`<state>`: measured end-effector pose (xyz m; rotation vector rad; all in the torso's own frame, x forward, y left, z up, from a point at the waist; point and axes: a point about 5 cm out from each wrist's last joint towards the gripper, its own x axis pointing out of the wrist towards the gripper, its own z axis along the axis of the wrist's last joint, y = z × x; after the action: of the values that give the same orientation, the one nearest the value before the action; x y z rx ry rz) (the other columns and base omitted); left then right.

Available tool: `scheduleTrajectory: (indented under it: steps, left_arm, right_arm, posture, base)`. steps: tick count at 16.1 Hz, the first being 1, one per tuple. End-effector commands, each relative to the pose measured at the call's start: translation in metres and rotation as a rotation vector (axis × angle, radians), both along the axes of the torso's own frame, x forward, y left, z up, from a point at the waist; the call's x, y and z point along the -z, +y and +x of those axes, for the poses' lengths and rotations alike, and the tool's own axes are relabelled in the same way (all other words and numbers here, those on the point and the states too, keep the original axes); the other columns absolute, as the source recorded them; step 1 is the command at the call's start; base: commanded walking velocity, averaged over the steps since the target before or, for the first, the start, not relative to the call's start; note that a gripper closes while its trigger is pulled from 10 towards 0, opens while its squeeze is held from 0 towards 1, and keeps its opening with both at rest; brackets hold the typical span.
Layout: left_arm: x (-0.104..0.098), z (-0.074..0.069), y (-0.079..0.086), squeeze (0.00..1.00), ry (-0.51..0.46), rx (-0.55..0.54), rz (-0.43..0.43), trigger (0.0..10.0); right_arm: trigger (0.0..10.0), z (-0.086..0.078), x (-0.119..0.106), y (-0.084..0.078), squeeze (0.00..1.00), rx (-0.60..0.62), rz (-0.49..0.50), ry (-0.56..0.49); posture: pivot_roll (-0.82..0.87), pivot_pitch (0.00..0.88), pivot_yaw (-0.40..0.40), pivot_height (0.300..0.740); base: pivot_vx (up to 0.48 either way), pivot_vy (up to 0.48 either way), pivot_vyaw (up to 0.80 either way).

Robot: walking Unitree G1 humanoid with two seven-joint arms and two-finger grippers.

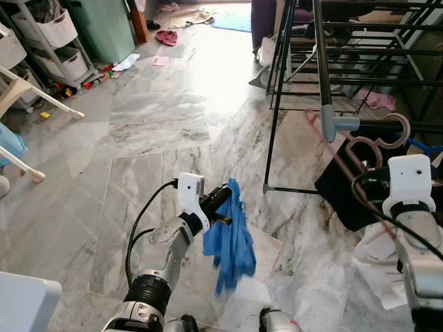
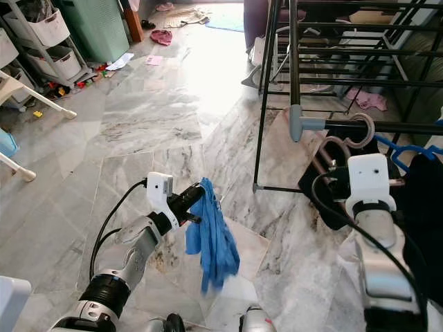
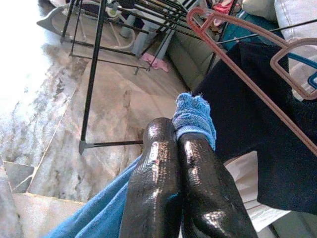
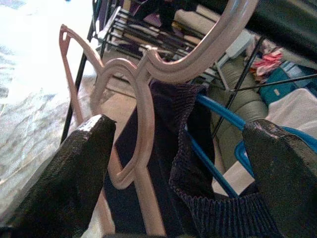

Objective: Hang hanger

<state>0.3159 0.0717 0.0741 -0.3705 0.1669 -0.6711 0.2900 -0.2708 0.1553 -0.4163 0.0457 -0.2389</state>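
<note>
The pink hanger (image 4: 141,124) is being framed between the two spread fingers (image 4: 59,183) of the right gripper (image 1: 377,173), which is standing apart and touching nothing. Its hook (image 1: 394,131) is being carried on the dark rail of the drying rack (image 1: 325,62), just beyond the grey plastic end cap, and its thin arm is slanting down toward the floor beside the rack's upright leg. The hanger is being shown as smooth, moulded plastic with a rounded loop below the hook. A dark ribbed garment (image 4: 188,163) is draped just behind it, and a blue hanger (image 4: 218,158) is being seen next to that garment.

The left gripper (image 1: 225,197) is being held out high over the floor, well apart from the hanger, with its glossy black fingers (image 3: 158,183) pressed together on a blue cloth (image 1: 228,242). The cloth is soft and knitted in texture, with a bunched end poking out past the fingertips and the rest hanging limp below.

The floor (image 1: 159,117) is made of polished grey-veined marble tiles, with glare from bright light. White storage shelves with bins (image 1: 55,41) are standing at the far left, with small scattered items near them.
</note>
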Motion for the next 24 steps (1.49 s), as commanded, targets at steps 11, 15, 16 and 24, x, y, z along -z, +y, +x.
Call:
scheduleTrajectory:
  steps: [11, 15, 16, 24]
  left_arm:
    - [0.005, -0.003, 0.002, 0.00, 0.025, 0.005, 0.036, 10.0]
    - [0.006, -0.003, 0.001, 0.00, 0.026, 0.012, 0.045, 10.0]
    - [0.006, -0.003, 0.001, 0.00, 0.027, 0.012, 0.047, 10.0]
    - [0.007, -0.003, 0.000, 0.00, 0.036, 0.028, 0.063, 10.0]
  right_arm:
    - [6.8, 0.015, 0.015, -0.016, 0.00, -0.106, 0.159, 0.218]
    - [6.9, 0.019, 0.020, -0.011, 0.00, -0.085, 0.201, 0.238]
    - [10.0, 0.018, 0.023, -0.010, 0.00, -0.066, 0.214, 0.244]
    - [10.0, 0.013, 0.036, 0.002, 0.00, 0.016, 0.228, 0.253]
  posture:
    - [-0.28, 0.171, 0.066, 0.740]
    - [-0.28, 0.170, 0.065, 0.740]
    - [-0.28, 0.170, 0.067, 0.740]
    - [-0.28, 0.171, 0.077, 0.740]
  base:
    - [0.000, 0.000, 0.00]
    - [0.000, 0.000, 0.00]
    - [0.000, 0.000, 0.00]
    - [0.000, 0.000, 0.00]
